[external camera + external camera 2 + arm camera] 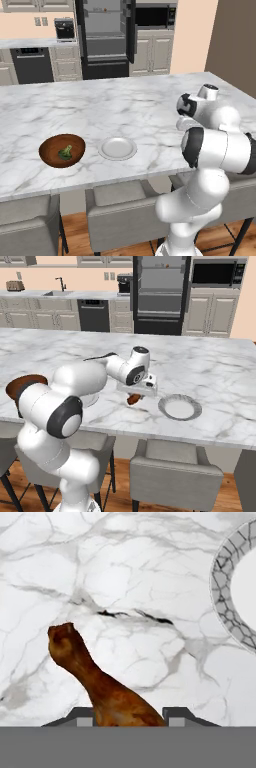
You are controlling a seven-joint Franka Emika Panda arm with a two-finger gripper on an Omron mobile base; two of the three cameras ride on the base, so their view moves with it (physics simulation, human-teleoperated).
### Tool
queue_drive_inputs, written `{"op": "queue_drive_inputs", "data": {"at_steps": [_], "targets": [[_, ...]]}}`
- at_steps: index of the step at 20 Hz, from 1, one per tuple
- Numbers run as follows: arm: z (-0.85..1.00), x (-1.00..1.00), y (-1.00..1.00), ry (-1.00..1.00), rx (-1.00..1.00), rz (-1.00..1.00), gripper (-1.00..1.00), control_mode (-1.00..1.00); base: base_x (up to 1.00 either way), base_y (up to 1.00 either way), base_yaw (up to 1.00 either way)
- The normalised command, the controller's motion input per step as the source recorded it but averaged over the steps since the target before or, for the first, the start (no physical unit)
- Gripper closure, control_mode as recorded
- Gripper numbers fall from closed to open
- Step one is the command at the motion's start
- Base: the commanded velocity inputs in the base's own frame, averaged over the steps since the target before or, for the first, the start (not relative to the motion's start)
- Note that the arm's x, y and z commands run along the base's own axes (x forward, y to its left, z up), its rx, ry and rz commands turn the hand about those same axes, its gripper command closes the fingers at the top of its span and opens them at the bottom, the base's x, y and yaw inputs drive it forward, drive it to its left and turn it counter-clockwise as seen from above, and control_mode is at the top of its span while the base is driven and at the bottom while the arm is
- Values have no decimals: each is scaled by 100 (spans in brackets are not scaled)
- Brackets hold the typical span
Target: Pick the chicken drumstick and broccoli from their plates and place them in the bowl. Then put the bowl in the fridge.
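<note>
My gripper (134,396) is shut on the chicken drumstick (100,687), an orange-brown piece whose thick end sits between the fingertips (178,714) while its thin end points away. The drumstick (133,399) hangs just over the marble counter, left of an empty pale plate (180,407) with a patterned rim (227,607). The dark reddish-brown bowl (62,150) stands near the counter's front left with the green broccoli (65,152) inside it. Another empty plate (117,148) lies just right of the bowl. The black fridge (105,37) stands open at the back wall.
Grey chairs (122,210) line the counter's front edge. A black dishwasher (32,64) is left of the fridge and a microwave (216,272) is to its right. My own arm (75,386) partly covers the bowl (22,386) in the right base view.
</note>
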Motion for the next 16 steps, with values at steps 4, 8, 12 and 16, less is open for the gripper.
{"op": "queue_drive_inputs", "data": {"at_steps": [4,8,12,16], "targets": [[30,-9,84,0,0,18,100,-100,0,0,0],[28,-1,89,1,0,16,100,-100,0,0,0],[17,-1,88,0,0,19,100,-100,0,0,0],[2,-6,90,0,-3,21,100,-100,0,0,0]]}}
